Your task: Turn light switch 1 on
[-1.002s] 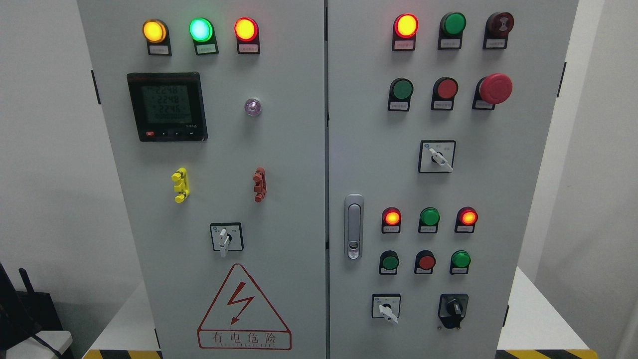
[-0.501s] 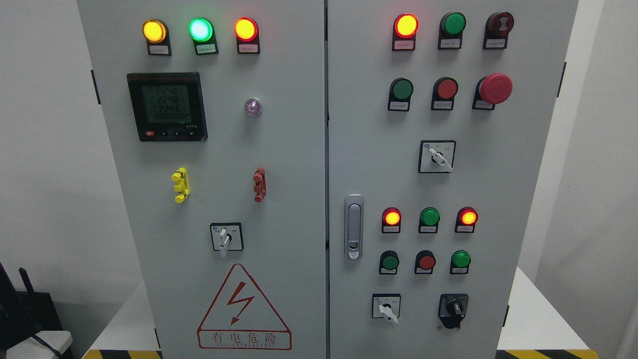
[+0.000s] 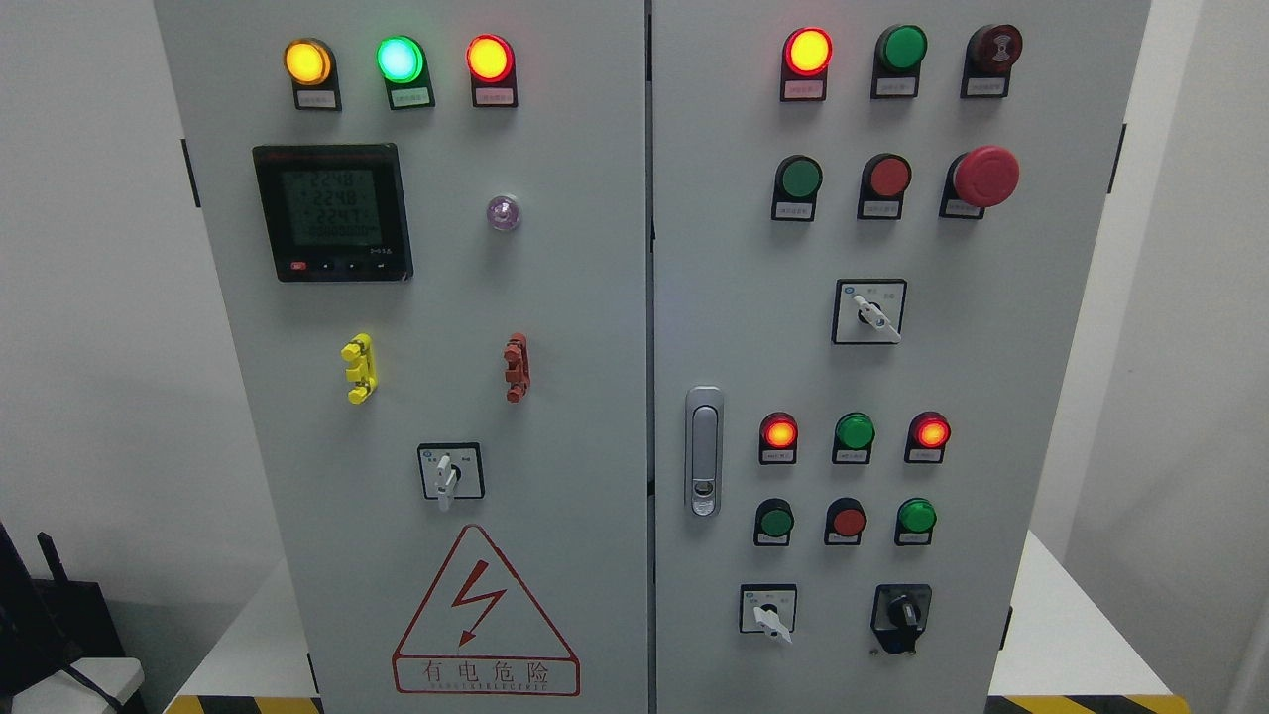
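Faces a grey two-door control cabinet [image 3: 555, 327] filling most of the head view, seam running from 12 to 6 o'clock. Shows no robot hand or arm anywhere, so cannot tell whether either is released, clenched or grasping.

Seems still at the opening step: nothing reached for, no control touched. Cannot pin down "light switch 1" with certainty, the label print being too small to read. Suggests, as a guess only, the green push button [image 3: 773, 522] at about 5 o'clock on the right door, first in a row of three, just beneath a row of lamps whose red lamp [image 3: 779, 433] glows. Leaves other candidates: the green button [image 3: 799, 178] at about 1 o'clock and the white rotary selector [image 3: 767, 610] near 5 o'clock. Calls next for bringing a hand into view, settling on the right control, then a straight, light press with one fingertip, keeping clear of the red mushroom stop [image 3: 984, 177] at 2 o'clock.

Cuts off the cabinet's top and base. Blurs the meter display [image 3: 332, 211] digits at 10 o'clock.
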`<action>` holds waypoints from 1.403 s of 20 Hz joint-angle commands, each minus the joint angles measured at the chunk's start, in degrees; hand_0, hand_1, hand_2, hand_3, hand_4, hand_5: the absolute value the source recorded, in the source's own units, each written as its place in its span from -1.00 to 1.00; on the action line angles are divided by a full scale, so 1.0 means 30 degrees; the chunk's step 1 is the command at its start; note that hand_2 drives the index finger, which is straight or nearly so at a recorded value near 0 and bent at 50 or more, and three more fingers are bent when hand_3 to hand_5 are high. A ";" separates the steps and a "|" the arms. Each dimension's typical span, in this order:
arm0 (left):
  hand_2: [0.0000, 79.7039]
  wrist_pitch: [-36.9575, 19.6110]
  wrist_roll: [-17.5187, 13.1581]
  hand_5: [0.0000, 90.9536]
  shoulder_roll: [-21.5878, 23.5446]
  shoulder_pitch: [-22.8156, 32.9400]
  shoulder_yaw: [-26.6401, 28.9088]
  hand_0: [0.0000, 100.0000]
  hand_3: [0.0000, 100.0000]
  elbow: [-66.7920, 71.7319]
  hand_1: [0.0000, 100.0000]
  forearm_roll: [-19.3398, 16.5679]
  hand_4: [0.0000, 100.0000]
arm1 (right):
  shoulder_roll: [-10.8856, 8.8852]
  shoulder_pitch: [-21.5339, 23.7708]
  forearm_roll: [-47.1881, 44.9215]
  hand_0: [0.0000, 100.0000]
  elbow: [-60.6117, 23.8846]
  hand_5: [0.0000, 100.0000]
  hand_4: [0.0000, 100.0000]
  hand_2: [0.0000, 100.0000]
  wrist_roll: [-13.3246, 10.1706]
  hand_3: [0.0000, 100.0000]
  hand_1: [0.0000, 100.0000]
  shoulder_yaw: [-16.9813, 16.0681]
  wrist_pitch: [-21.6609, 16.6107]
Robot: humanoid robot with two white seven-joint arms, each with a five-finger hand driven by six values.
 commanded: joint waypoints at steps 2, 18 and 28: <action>-0.54 -0.0105 -0.2098 -0.88 0.0401 0.0580 0.5991 -0.36 -0.41 -0.5689 -0.91 0.0135 -0.23 | 0.0000 -0.0001 -0.0352 -0.76 0.0000 -1.00 -1.00 -1.00 -0.0004 -1.00 -0.22 0.0000 -0.0002; -0.10 -0.0398 -0.5211 -0.08 0.2833 0.0346 0.8751 -0.74 0.11 -1.5120 -0.30 0.5174 0.27 | 0.0000 -0.0001 -0.0352 -0.76 0.0000 -1.00 -1.00 -1.00 -0.0004 -1.00 -0.22 0.0000 -0.0002; 0.03 -0.0397 -0.3634 0.24 0.2891 -0.0767 0.5651 -0.79 0.30 -2.1042 -0.17 0.5086 0.42 | 0.0000 -0.0001 -0.0323 -0.76 0.0000 -1.00 -1.00 -1.00 -0.0004 -1.00 -0.22 0.0000 -0.0002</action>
